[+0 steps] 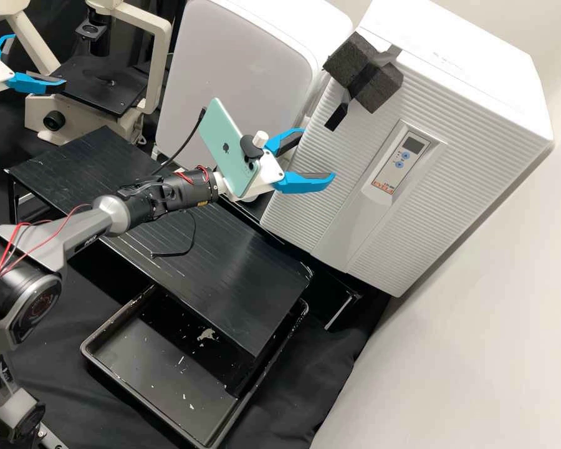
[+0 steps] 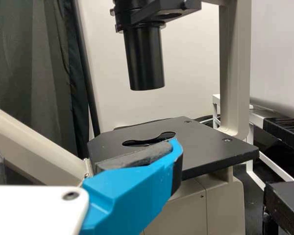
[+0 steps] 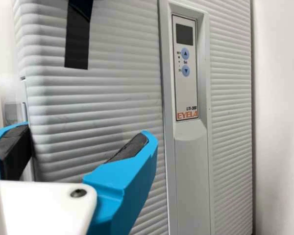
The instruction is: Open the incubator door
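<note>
I have my right gripper (image 1: pixel 318 154) beside the closed incubator (image 1: pixel 455 181), my left gripper (image 1: pixel 38 61) well apart from it, both jaws spread, empty.

Wears grey arm links (image 1: pixel 81 232), black joint housings (image 1: pixel 187 192), looping red wires (image 1: pixel 7 252), a white-bodied left gripper (image 1: pixel 39 60) and right gripper (image 1: pixel 318 154), angular bright blue fingers (image 3: pixel 118 178), dark pads (image 3: pixel 132 148) and recessed screws (image 3: pixel 78 193).

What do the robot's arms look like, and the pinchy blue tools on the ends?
The right arm is grey and black, with thin red wires looping along it. The right tool and the left tool each have a white body and two bright blue, bent fingers with dark pads.
</note>
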